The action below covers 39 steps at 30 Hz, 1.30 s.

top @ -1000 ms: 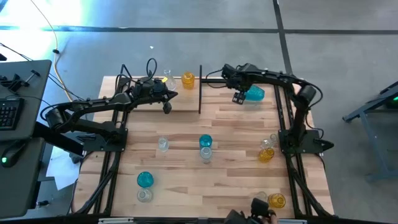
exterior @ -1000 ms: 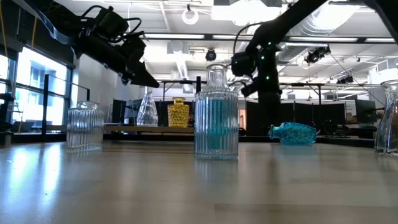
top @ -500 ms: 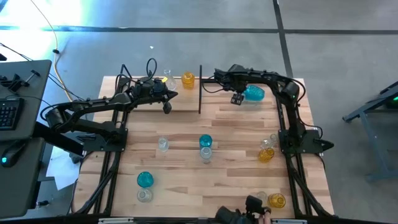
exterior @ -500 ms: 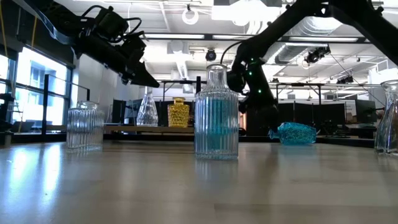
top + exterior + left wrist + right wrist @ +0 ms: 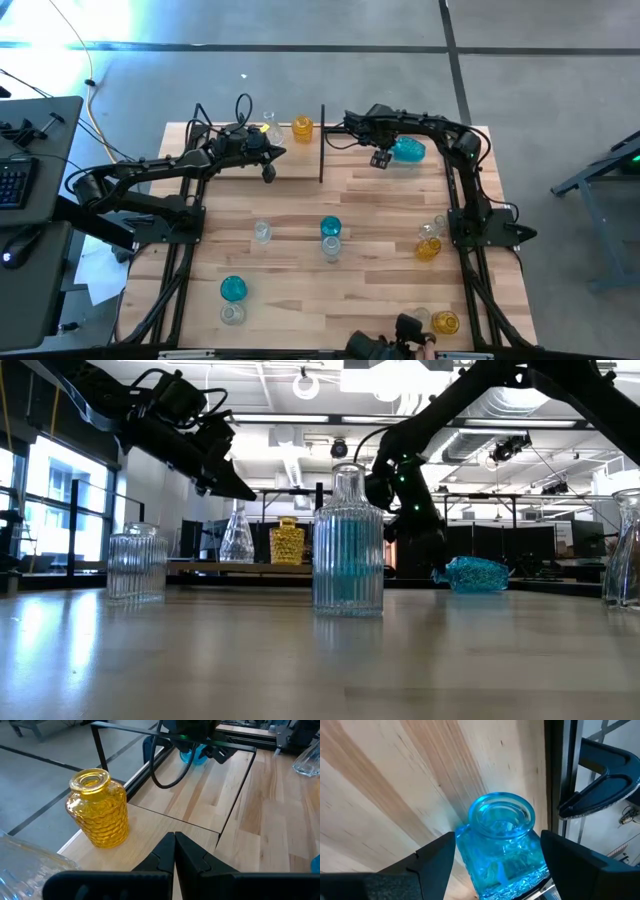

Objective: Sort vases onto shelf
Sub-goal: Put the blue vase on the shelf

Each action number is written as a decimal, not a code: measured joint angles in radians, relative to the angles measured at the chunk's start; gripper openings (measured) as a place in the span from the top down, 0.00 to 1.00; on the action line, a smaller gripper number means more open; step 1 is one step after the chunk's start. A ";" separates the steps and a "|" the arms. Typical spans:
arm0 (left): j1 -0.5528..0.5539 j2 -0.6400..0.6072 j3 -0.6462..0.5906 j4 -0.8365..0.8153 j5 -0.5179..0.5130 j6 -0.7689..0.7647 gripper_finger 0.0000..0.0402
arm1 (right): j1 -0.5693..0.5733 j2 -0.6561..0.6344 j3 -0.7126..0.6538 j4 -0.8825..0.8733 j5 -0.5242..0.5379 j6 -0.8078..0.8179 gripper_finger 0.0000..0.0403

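A teal vase (image 5: 408, 150) lies on its side on the table's far right part, its mouth (image 5: 501, 814) toward my right wrist camera. My right gripper (image 5: 381, 158) is open and slants down over it, one finger (image 5: 437, 860) on each side of its body. On the shelf (image 5: 290, 146) at the far left stand a clear vase (image 5: 270, 129) and an amber vase (image 5: 97, 807), each on its base. My left gripper (image 5: 174, 837) hovers shut above the shelf, just near of them, with nothing in it. My right gripper's fingers stand close on either side of the teal vase's body (image 5: 470, 851), just behind its neck, slanting down from above and lying along the vase. Whether they touch the glass, I cannot tell. The vase lies on the table.
The shelf's black end post (image 5: 322, 143) stands just left of my right gripper. Mid-table stand a clear vase (image 5: 262, 232) and a teal and clear pair (image 5: 330, 238). More vases stand at the near left (image 5: 233, 290), right (image 5: 428, 247) and near right (image 5: 445, 322).
My right gripper has come down and a little toward the table's left, tipping flatter, onto the lying teal vase; it has stayed open and has been still for the last half second. The vase has not moved.
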 joint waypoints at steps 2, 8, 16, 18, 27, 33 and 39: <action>0.000 0.000 0.000 0.000 0.000 0.000 1.00 | 0.000 0.000 0.000 0.000 -0.001 0.007 0.31; 0.000 0.000 0.000 -0.001 0.000 0.000 1.00 | 0.000 0.008 0.000 0.001 0.008 0.022 0.31; 0.000 0.000 0.000 -0.001 0.000 0.000 1.00 | 0.000 0.015 0.000 -0.006 0.023 0.022 0.31; 0.000 0.000 0.000 -0.001 0.000 0.000 1.00 | 0.000 0.015 0.000 -0.004 0.024 0.023 0.31; 0.000 0.000 0.000 -0.001 0.000 -0.001 1.00 | 0.000 0.015 0.000 0.001 0.024 0.016 0.32; 0.000 0.000 0.000 -0.001 0.000 -0.001 1.00 | 0.000 0.015 -0.001 0.003 0.023 0.008 0.47; 0.000 0.000 0.000 -0.001 0.000 -0.001 1.00 | 0.002 0.015 -0.001 -0.007 0.020 -0.014 0.65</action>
